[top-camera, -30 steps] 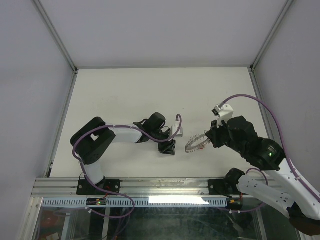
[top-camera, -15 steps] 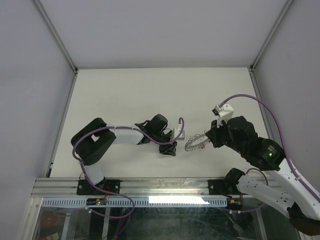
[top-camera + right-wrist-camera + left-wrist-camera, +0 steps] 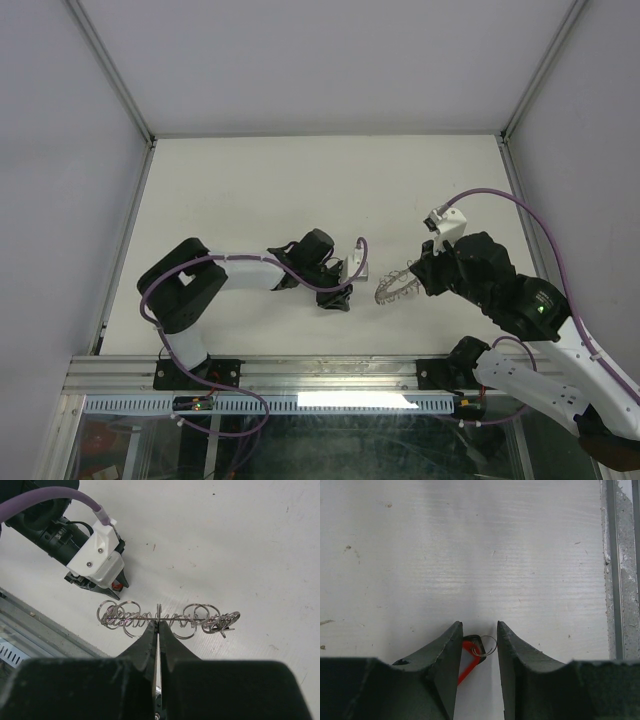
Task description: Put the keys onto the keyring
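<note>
White table (image 3: 250,180): right hand (image 3: 157,625) clamps keyring (image 3: 176,620), left hand (image 3: 479,626) straddles keys (image 3: 468,654).

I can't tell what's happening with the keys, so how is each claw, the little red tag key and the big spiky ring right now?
left gripper: open, one finger on each side of the red-tagged key.
right gripper: shut on the keyring.
red-tagged key: down on the table, close against one finger, not yet on the keyring.
keyring: pinched by its wire, apart from the red-tagged key.
</note>
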You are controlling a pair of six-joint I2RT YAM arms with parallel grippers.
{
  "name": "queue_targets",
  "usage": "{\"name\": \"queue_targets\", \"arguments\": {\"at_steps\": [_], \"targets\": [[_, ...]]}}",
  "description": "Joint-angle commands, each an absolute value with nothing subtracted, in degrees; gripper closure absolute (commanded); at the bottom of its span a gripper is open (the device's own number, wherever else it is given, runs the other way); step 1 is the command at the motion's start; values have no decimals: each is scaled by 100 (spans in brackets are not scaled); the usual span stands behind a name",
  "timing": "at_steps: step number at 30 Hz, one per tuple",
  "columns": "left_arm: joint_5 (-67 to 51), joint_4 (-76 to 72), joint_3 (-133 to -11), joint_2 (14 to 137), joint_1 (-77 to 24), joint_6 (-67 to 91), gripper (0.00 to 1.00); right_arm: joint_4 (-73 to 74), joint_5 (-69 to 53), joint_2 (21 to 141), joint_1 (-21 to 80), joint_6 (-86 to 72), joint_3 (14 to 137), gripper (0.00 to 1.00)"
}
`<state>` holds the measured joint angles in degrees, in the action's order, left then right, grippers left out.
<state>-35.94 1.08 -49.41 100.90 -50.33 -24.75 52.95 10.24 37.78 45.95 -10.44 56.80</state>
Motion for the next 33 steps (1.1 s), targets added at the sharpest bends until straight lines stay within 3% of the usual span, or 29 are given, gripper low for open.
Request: {"name": "queue_targets", "arguments": {"at_steps": [1, 33], "targets": [[-3407, 396, -4787, 9946, -5086, -2586, 67, 4814, 975, 3734, 4602, -1105, 5862, 100], [-4203, 273, -5027, 9985, -4777, -2559, 64, 4842, 949, 3698, 4598, -1098, 5846, 100]]}}
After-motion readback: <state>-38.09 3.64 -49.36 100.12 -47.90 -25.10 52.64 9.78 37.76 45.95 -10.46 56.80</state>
